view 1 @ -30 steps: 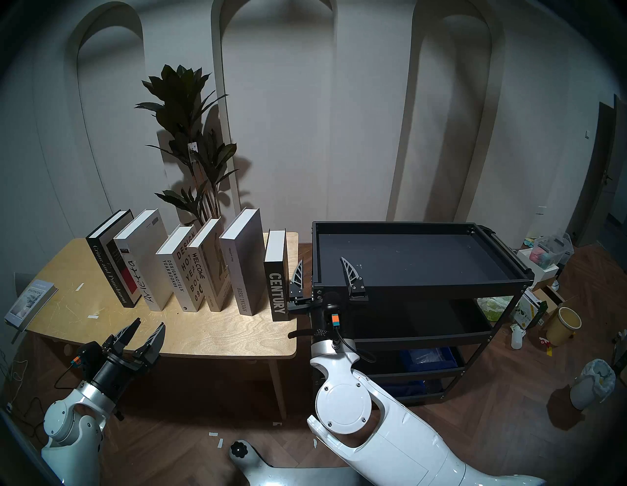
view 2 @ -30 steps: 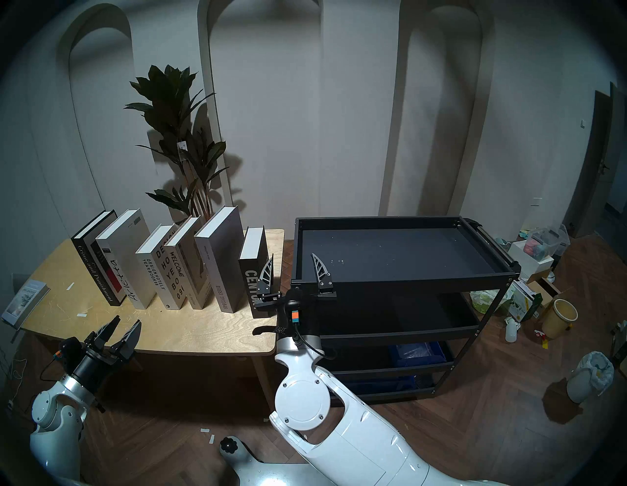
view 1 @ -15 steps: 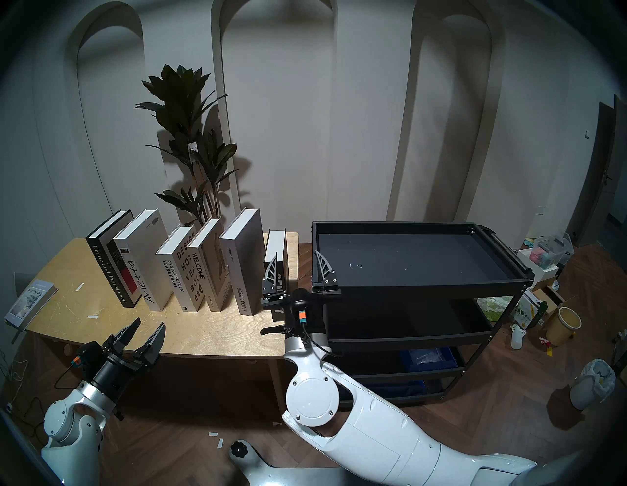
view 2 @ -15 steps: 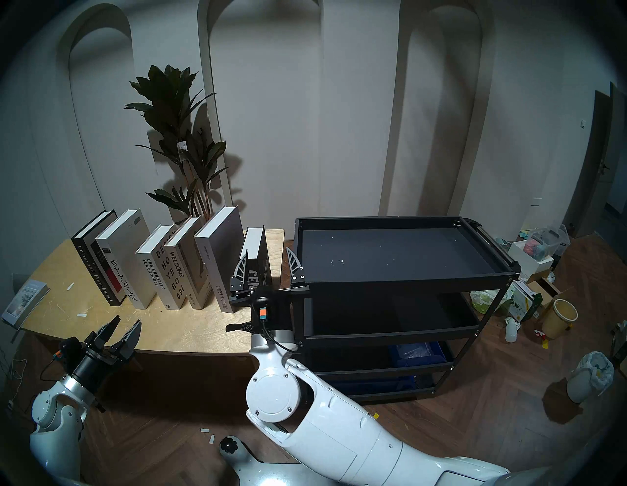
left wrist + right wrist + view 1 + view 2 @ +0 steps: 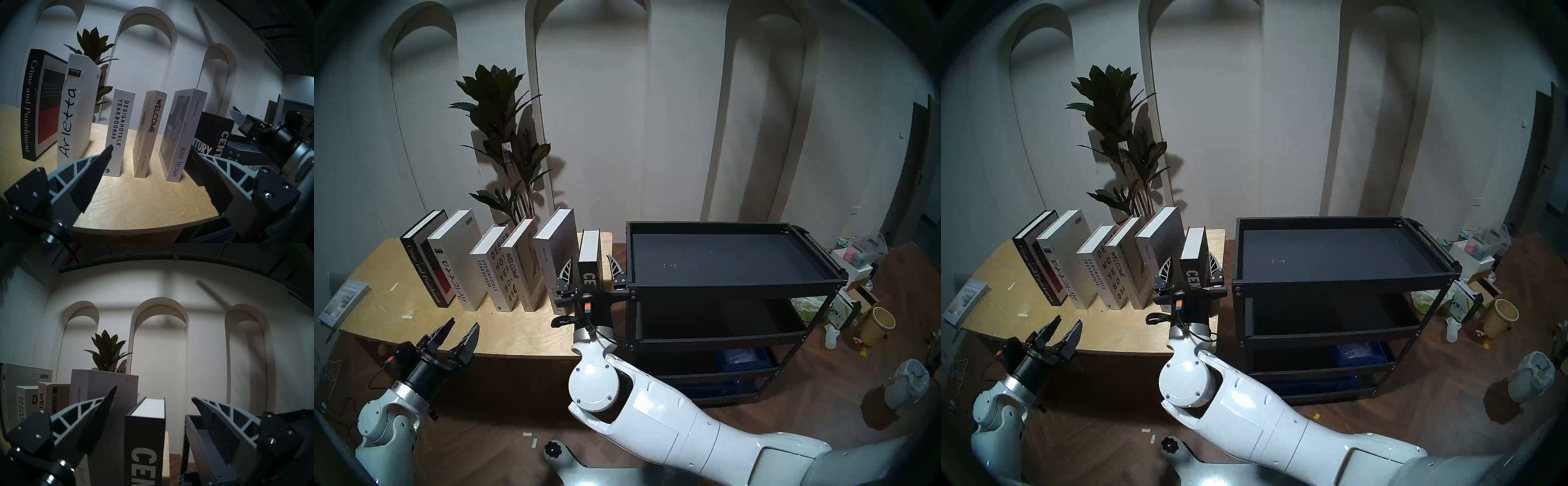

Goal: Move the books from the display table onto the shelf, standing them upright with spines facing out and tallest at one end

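Note:
Several hardcover books stand upright in a row on the plywood display table (image 5: pixel 524 332), spines toward me: Crime and Punishment (image 5: pixel 422 268), Arietta (image 5: pixel 458 268), Designhotels Yearbook (image 5: pixel 490 275), Welcome (image 5: pixel 517 271), Special Issue (image 5: pixel 555 261) and the black Century (image 5: pixel 588 268) at the right end. My right gripper (image 5: pixel 589 258) is open, one finger on each side of Century (image 5: pixel 146 438), with gaps showing on both sides in the right wrist view. The black shelf (image 5: pixel 734 281) stands just right of it. My left gripper (image 5: pixel 464 323) hangs open at the table's front edge, holding nothing.
A thin grey book (image 5: pixel 344 302) lies at the table's left edge. A potted plant (image 5: pixel 504 152) rises behind the books. A blue bin (image 5: pixel 741 356) sits on a lower shelf tier. A yellow bucket (image 5: pixel 879 325), a lined bin (image 5: pixel 906 383) and boxes crowd the floor at right.
My right arm has swung left from the shelf's front-left corner, so its open fingers now straddle the Century book. The left arm has not moved.

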